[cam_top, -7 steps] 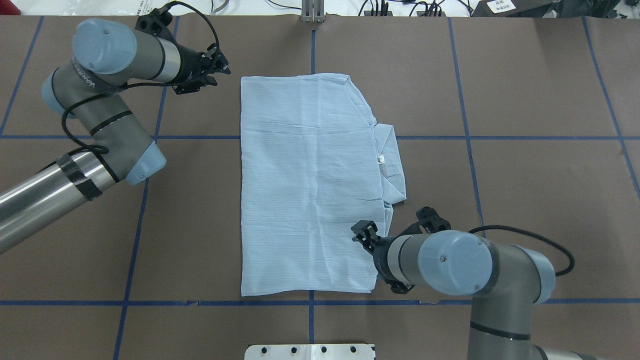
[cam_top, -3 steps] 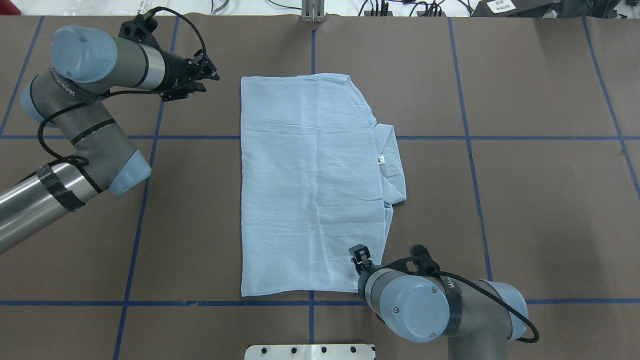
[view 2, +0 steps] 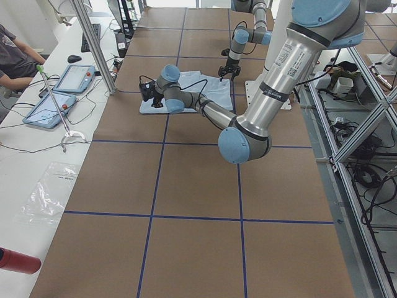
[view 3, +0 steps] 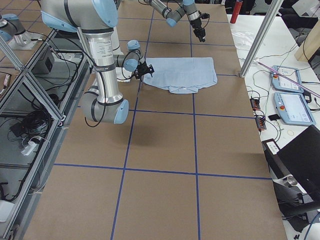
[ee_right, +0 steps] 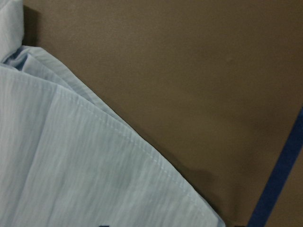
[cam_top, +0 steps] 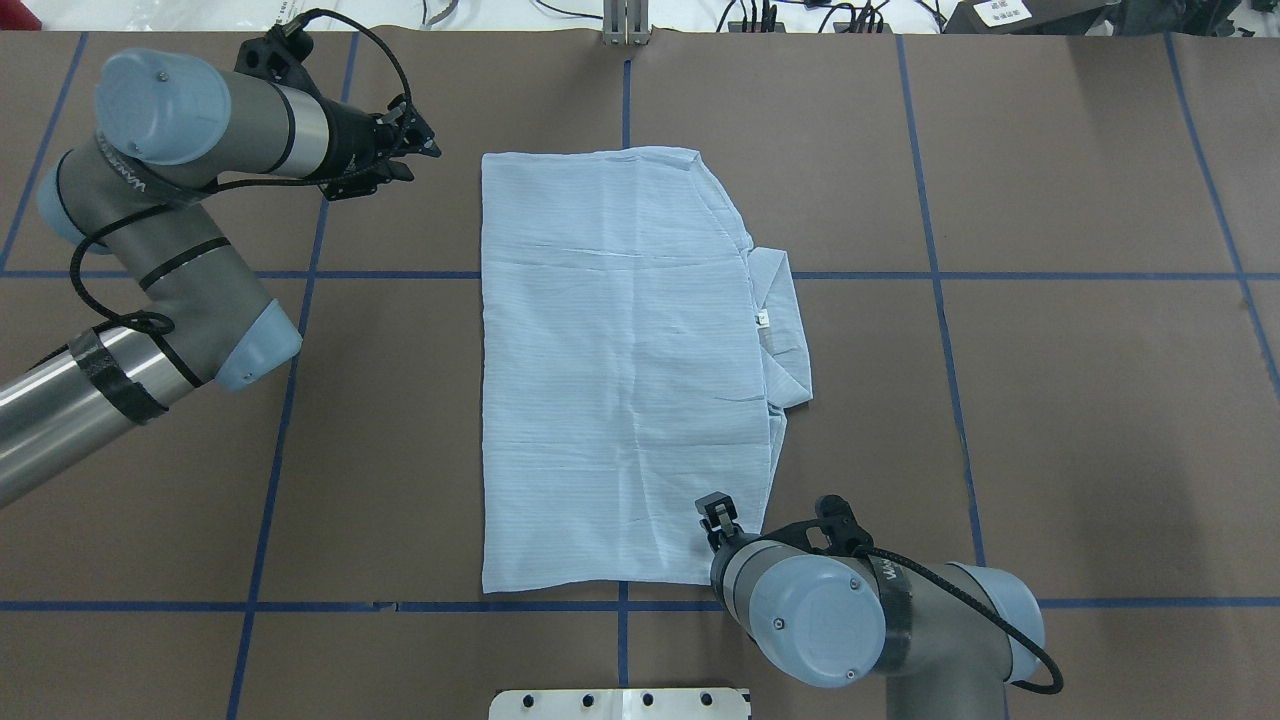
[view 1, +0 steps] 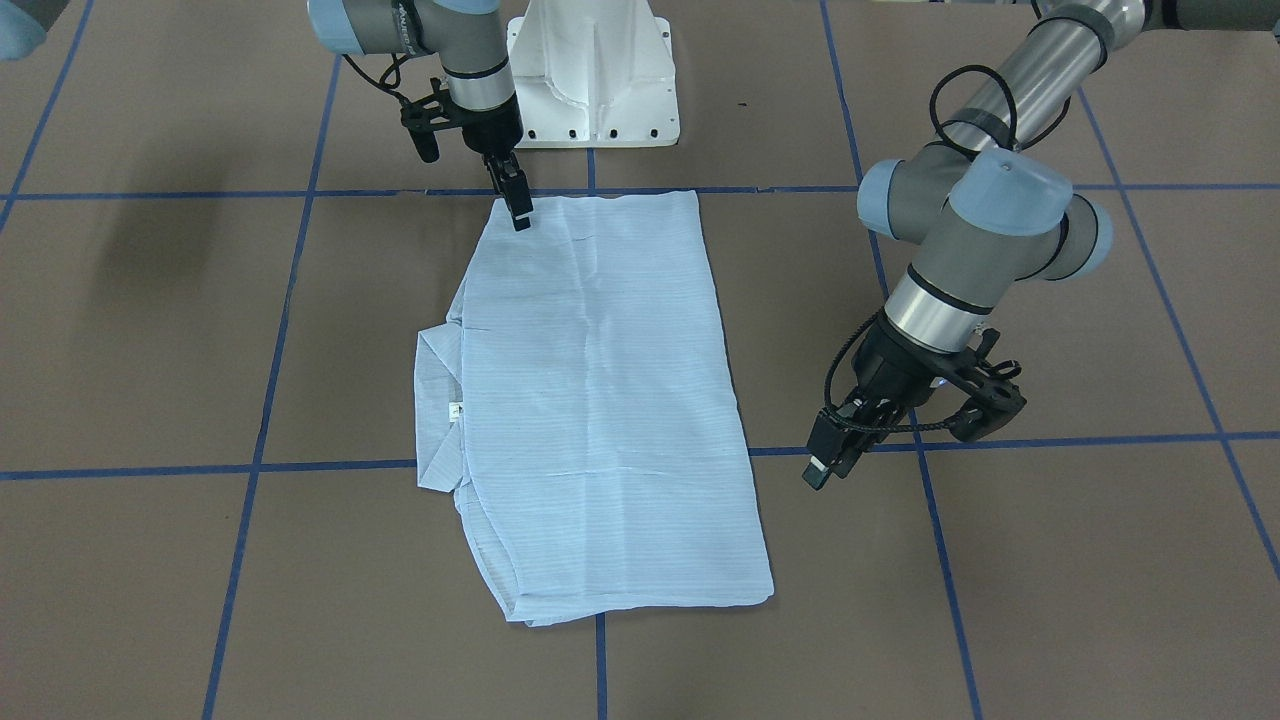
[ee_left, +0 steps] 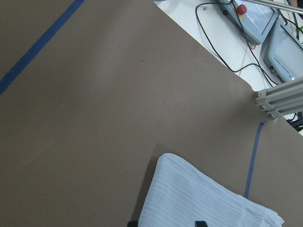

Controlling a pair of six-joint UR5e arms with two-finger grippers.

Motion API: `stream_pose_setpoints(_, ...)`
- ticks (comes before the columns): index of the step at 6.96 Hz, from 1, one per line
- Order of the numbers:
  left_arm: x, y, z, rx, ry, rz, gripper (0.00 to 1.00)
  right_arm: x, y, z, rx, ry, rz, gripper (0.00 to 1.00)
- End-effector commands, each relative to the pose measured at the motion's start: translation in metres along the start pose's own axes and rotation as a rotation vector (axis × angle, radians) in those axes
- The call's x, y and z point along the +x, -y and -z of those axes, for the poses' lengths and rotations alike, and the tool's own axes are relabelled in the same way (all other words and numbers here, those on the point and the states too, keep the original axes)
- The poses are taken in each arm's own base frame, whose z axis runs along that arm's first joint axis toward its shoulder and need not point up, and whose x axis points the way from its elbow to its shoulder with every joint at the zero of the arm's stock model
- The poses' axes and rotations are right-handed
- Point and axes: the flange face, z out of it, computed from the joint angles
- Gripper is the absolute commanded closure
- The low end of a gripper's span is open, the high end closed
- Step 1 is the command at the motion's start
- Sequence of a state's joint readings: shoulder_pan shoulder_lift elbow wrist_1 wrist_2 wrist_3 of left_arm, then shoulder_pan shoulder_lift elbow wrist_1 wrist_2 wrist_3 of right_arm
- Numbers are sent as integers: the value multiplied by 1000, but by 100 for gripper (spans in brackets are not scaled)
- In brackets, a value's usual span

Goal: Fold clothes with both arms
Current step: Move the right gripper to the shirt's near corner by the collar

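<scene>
Shirt (cam_top: 620,380) is spread centre-frame on blue-taped tabletop (cam_top: 1050,380); left claw (cam_top: 420,158) is seen open, upper left; right claw's (cam_top: 716,512) state cannot be told.

From behind the robot, high up, we look forward and down on the table (cam_top: 1100,400), with the shirt (cam_top: 620,370) at centre. From across the table we face the base (view 1: 592,70) — so left and right swap. Two side views look along the table from its ends, far back, and the shirt is small in both. Our wrist cameras sit close: the left takes a shirt corner and bare table, the right a hem near blue tape (ee_right: 279,175).
</scene>
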State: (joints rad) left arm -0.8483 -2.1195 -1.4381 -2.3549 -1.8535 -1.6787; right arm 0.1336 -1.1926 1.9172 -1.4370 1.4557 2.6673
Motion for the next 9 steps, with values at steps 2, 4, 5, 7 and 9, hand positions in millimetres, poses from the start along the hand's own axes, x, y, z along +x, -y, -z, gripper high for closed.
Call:
stream_pose_setpoints(2,-3,-2,4,2,-4,-1,50,0,-1,1,-4,-7,-2,10)
stream_pose_setpoints(4,-3,-3,4,0,-4,-1,50,0,-1,0,-3,-7,0,44)
stream_pose_setpoints(5,-2,-3,5,0,-7,-2,50,3,-2,0,-4,-12,2,74)
stream_pose_setpoints(7,-1,-4,7,0,-9,0,50,3,-3,1,-7,-11,4,100)
stream_pose_setpoints(9,3,-6,10,-5,-19,3,50,2,-6,5,-22,-17,5,100)
